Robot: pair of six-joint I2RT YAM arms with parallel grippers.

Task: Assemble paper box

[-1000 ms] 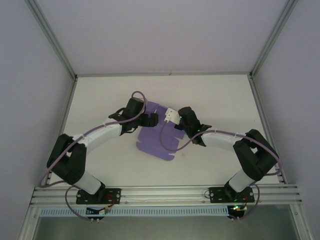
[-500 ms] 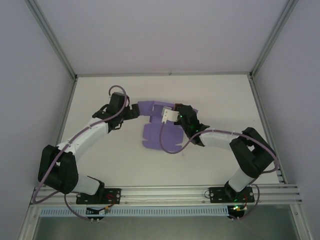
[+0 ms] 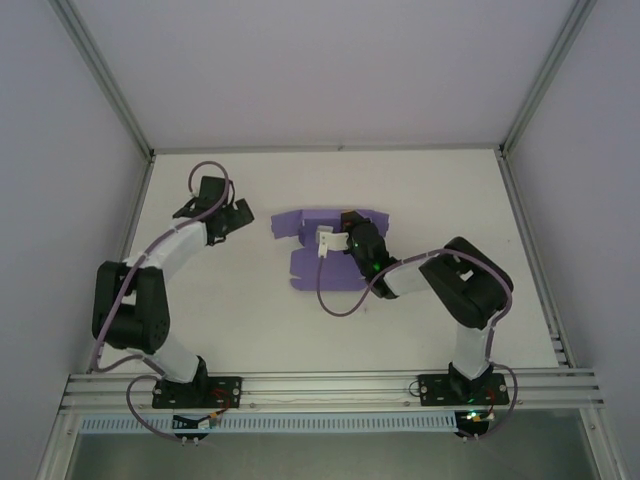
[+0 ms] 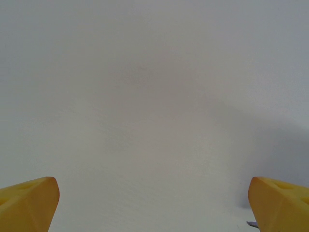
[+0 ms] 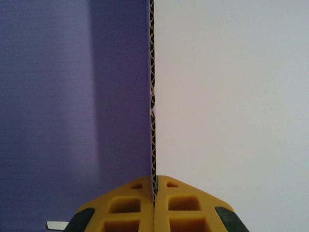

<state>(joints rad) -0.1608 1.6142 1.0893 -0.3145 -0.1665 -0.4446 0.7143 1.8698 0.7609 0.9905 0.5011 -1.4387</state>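
The paper box (image 3: 306, 272) is a partly folded lavender die-cut sheet lying mid-table, with a flap (image 3: 300, 220) along its far side. My right gripper (image 3: 333, 239) is shut on a panel of it near the sheet's far right part. In the right wrist view that panel (image 5: 72, 96) stands on edge, its corrugated edge (image 5: 152, 96) pinched between my yellow fingertips (image 5: 183, 203). Off to the left, clear of the sheet, my left gripper (image 3: 236, 216) is open. Its yellow fingertips (image 4: 29, 203) sit wide apart over bare white table, with nothing between them.
The white table (image 3: 240, 320) is walled in by pale panels and aluminium posts (image 3: 100, 80). A rail (image 3: 330, 385) with both arm bases runs along the near edge. The right arm's purple cable (image 3: 335, 305) loops over the sheet's near side.
My left arm has swung away to the left, off the sheet. My right gripper has turned with the sheet in it, and the sheet has shifted and turned.
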